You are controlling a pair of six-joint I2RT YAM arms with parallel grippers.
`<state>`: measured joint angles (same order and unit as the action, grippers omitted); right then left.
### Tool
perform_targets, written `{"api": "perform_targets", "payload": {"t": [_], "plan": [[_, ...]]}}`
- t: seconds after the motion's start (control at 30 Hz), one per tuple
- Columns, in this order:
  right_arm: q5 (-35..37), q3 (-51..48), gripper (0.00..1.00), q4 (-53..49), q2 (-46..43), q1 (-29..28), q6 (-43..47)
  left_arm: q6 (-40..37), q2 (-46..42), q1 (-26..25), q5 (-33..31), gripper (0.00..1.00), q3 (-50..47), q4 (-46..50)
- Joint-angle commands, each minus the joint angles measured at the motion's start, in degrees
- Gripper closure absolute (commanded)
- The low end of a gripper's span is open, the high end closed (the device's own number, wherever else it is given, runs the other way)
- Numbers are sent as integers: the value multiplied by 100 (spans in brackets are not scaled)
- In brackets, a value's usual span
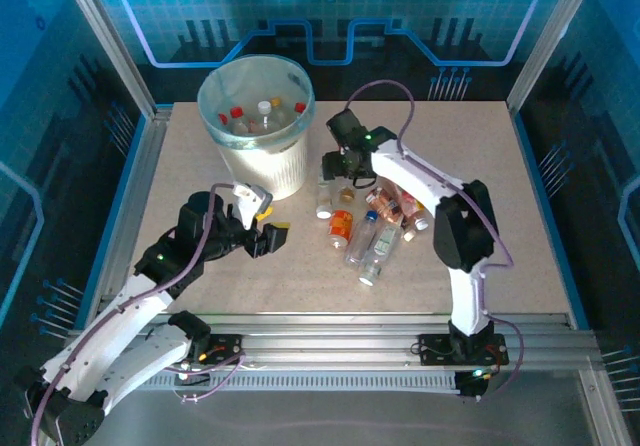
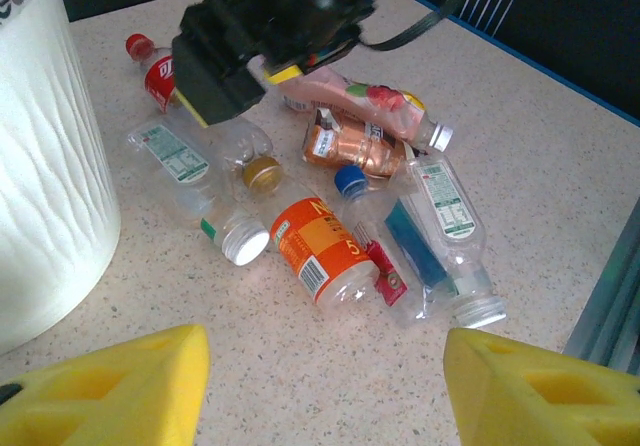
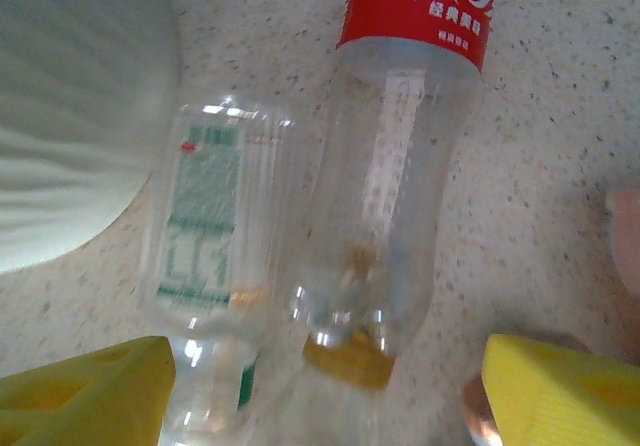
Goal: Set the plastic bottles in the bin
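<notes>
Several plastic bottles [image 1: 368,228] lie in a heap on the table right of the bin [image 1: 256,116], and more bottles [image 1: 262,114] lie inside it. My right gripper [image 1: 333,174] hangs open over the heap's near-bin edge. In its wrist view its yellow fingers [image 3: 85,396] straddle a red-labelled bottle [image 3: 400,166] and a green-labelled clear bottle [image 3: 210,236], without clear contact. My left gripper [image 1: 272,221] is open and holds nothing, high over bare table in front of the bin. An orange-labelled bottle [image 2: 325,246] lies beyond its fingertips [image 2: 540,391].
The bin's white ribbed wall [image 2: 40,166] stands close on the left of the heap. The right gripper [image 2: 235,91] hovers over the red-labelled bottle [image 2: 160,76]. The table's metal front rail [image 1: 400,326] runs along the near edge. Bare tabletop lies far right [image 1: 510,216].
</notes>
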<state>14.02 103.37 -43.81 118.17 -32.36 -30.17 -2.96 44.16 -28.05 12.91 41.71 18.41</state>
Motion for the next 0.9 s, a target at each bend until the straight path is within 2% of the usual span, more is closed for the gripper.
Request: {"api": "perform_targets", "payload": {"t": [0.0,0.13,0.27,0.57,0.87], "plan": [[-38,581,20,-197,521,163,107,33,-135,-51,-50,35,-93,-226],[102,1229,22,-488,1029,273,156,13,-164,-57,-125,35,-120,-241],[158,1477,21,-578,1281,364,154,-4,-147,-57,-120,35,-137,-274],[-414,1556,22,-393,1773,628,47,2,-42,-53,-107,34,-139,-295],[-832,1897,29,-505,2219,731,90,10,28,-55,-109,34,-137,-277]]}}
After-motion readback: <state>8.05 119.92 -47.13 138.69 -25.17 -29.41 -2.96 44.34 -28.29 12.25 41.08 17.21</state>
